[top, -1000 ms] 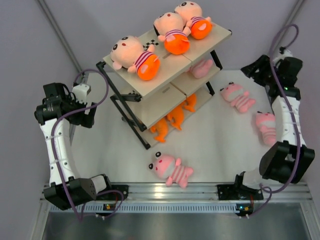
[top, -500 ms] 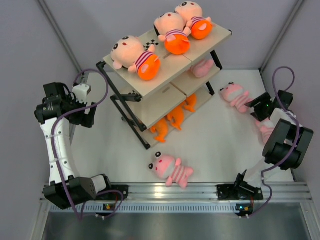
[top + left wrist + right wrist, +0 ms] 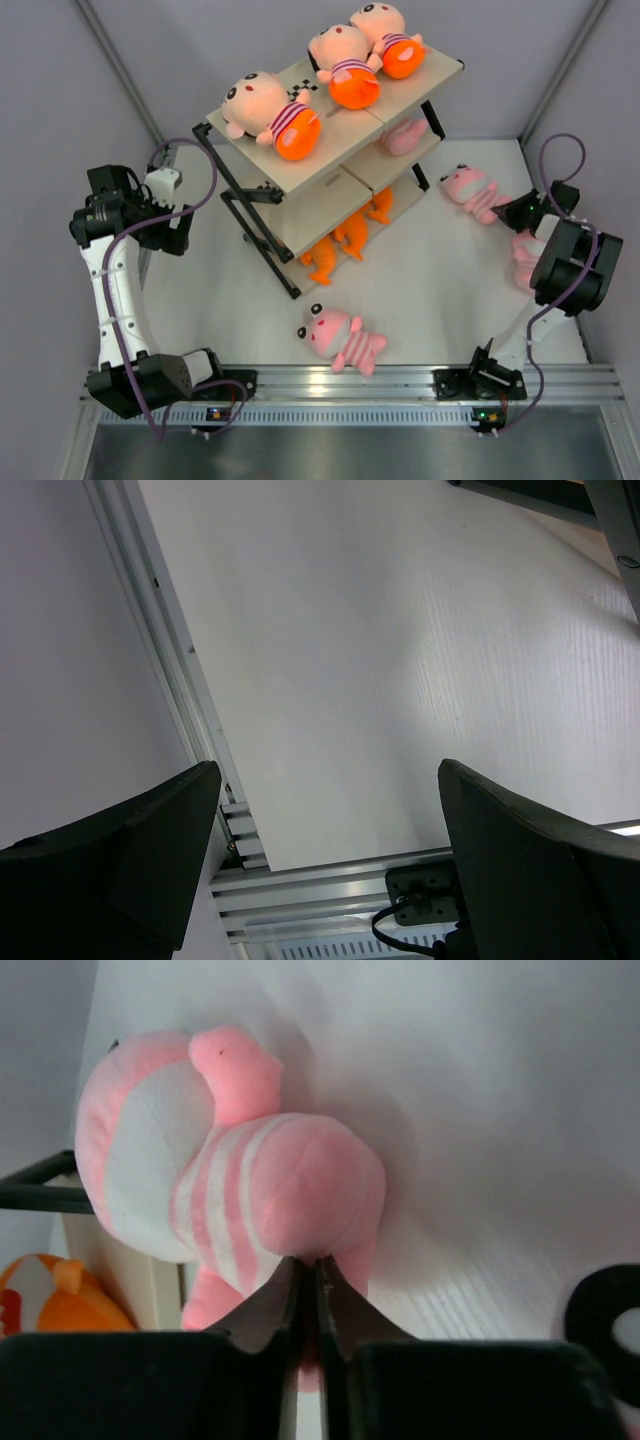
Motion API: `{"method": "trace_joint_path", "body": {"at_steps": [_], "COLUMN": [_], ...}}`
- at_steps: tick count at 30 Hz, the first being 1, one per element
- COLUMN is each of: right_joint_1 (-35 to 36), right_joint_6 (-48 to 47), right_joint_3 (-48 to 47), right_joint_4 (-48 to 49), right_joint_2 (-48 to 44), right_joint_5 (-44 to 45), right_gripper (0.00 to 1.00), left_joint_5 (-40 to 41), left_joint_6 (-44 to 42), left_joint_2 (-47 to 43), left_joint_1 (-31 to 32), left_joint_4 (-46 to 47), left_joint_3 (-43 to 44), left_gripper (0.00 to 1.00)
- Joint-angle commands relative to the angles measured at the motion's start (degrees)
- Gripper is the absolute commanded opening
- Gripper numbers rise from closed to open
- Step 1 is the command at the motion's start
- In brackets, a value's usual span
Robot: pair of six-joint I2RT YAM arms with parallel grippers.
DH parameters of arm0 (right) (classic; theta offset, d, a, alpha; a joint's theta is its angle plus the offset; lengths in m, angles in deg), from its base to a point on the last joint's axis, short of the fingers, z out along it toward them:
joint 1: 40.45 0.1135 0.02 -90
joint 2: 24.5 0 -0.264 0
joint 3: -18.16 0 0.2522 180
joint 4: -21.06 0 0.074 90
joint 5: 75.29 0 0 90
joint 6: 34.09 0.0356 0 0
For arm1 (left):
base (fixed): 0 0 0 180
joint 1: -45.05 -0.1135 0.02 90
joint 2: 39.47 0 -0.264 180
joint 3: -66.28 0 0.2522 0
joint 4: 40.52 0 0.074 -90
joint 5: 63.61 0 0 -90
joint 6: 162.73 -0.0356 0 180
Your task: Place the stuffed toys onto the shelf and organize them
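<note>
The shelf (image 3: 338,132) carries three peach-faced dolls (image 3: 270,112) on its top board, a pink toy (image 3: 403,135) on the middle board and orange creatures (image 3: 345,238) at the bottom. A pink striped toy (image 3: 470,189) lies on the table right of the shelf. My right gripper (image 3: 512,211) is low at its right end. In the right wrist view that gripper (image 3: 310,1265) is shut, pinching the underside of the pink striped toy (image 3: 250,1170). My left gripper (image 3: 328,770) hangs open over bare table at the far left, nothing between its fingers.
Another pink striped toy (image 3: 342,338) lies near the front rail (image 3: 350,380). A further pink toy (image 3: 524,250) is half hidden under my right arm by the right wall. The shelf's black frame (image 3: 250,215) sticks out toward the left arm.
My right arm swung down from high at the back right to the pink toy beside the shelf, and its jaws closed on it. The left arm stayed still.
</note>
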Motion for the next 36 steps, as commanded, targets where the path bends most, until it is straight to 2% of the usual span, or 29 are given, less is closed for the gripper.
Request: {"method": "trace_joint_path", "body": {"at_steps": [1,5,15,18,22,29,33,36], "right_joint_1": [-0.3,0.3,6.2,11.4,20.2,34.3,42.7,51.5], "right_joint_6": [0.7,0.8,-0.5,-3.1,-0.4,12.4,16.1,16.2], "right_joint_3": [-1.1,2.5,9.4,7.4,6.4,3.3,-0.4,-3.4], "right_joint_4": [5.3,4.5,-17.3,-25.4,-31.0,-29.5,-23.4,-19.4], "right_joint_2": [-0.8,-12.3,-44.5,-50.4,-57.7,-64.7,-62.5,-58.1], "right_joint_5": [-2.4,-1.8,7.1,10.8,10.1,9.8,12.4,15.7], "right_gripper": [0.01,0.00,0.00,0.00,0.00,0.00,0.00,0.00], "left_joint_5": [-0.1,-0.1,-3.3,-4.2,-4.9,-4.9,-2.4,1.0], "left_joint_6": [0.5,0.4,-0.1,-0.4,-0.5,-0.5,-0.4,0.0], "left_joint_2": [-0.1,-0.1,0.8,0.9,1.4,1.6,1.6,1.5], "left_joint_1": [0.1,0.1,0.2,0.2,0.2,0.2,0.2,0.2], "left_joint_4": [1.4,1.4,1.4,1.4,1.5,1.7,4.9,9.4], "left_joint_3": [0.5,0.4,0.5,0.6,0.5,-0.9,-5.2,-9.7], "left_gripper": [0.96,0.96,0.96,0.96,0.96,0.95,0.95,0.94]}}
